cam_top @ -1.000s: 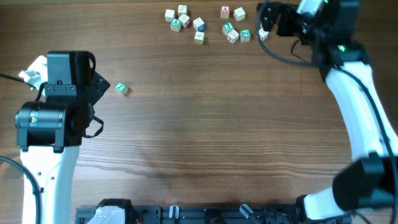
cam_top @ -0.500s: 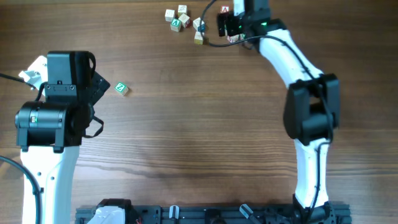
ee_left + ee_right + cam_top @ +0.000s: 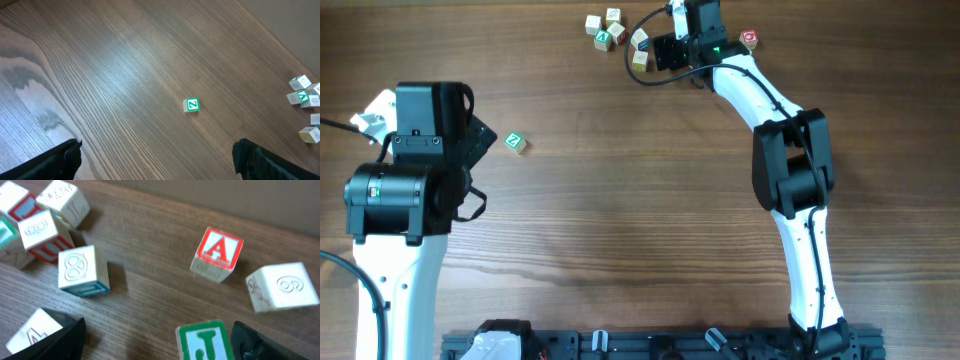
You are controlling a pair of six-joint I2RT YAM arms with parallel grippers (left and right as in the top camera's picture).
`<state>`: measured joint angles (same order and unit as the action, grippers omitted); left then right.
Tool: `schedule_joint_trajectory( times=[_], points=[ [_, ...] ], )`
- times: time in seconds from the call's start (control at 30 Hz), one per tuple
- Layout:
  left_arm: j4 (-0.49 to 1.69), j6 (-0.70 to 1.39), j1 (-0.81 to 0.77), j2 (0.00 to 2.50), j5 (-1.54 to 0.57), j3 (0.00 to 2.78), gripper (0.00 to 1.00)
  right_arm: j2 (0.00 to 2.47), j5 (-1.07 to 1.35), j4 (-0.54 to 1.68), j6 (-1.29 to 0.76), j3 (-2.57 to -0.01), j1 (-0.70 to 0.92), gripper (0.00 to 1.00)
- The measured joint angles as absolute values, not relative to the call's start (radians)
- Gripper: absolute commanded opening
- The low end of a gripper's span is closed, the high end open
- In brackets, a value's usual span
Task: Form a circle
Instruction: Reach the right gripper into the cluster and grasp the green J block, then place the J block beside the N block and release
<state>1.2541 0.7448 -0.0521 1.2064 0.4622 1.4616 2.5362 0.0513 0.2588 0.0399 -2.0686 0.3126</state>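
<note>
Since cubes (image 3: 82, 271) lie scattered, the right gripper (image 3: 157, 340) straddles the green J cube (image 3: 204, 339), fingers (image 3: 60, 342) wide (nothing held). Left gripper (image 3: 157, 150) waits, wide.

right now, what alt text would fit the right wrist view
The right end effector hangs open low over a brown wooden table, a small wooden cube with a green J between its dark fingers. Nearby lie a red A cube, a blue-edged cube and several pale cubes.

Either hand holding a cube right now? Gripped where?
Nothing is held. Left hand hangs open near the green Z cube; right hand is open over the scatter, green J cube between its fingers, unclamped.
</note>
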Motion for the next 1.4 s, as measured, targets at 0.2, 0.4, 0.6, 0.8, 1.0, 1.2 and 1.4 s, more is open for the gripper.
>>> schedule_joint_trajectory(
  times=[0.2,0.4,0.6,0.8,1.0,1.2,1.4],
  points=[
    [1.254,0.745,-0.052,1.206,0.462,1.462,1.00,2.545,0.036,0.226,0.039,-2.069,0.305,0.89],
    [1.254,0.745,-0.052,1.206,0.462,1.462,1.00,2.584,0.032,0.215,0.032,-2.069,0.295,0.65],
    [1.254,0.745,-0.052,1.206,0.462,1.462,1.00,2.584,0.032,0.197,0.023,-2.069,0.295,0.51],
    [1.254,0.745,-0.052,1.206,0.462,1.462,1.00,2.584,0.032,0.242,0.022,-2.079,0.295,0.36],
    [1.254,0.745,-0.052,1.206,0.462,1.462,1.00,2.575,0.032,0.274,-0.001,-2.110,0.295,0.27],
    [1.254,0.745,-0.052,1.206,0.462,1.462,1.00,2.477,0.032,0.360,-0.014,-2.110,0.295,0.27],
    [1.254,0.745,-0.052,1.206,0.462,1.462,1.00,2.377,0.091,0.508,-0.018,-2.122,0.295,0.26]
  ],
)
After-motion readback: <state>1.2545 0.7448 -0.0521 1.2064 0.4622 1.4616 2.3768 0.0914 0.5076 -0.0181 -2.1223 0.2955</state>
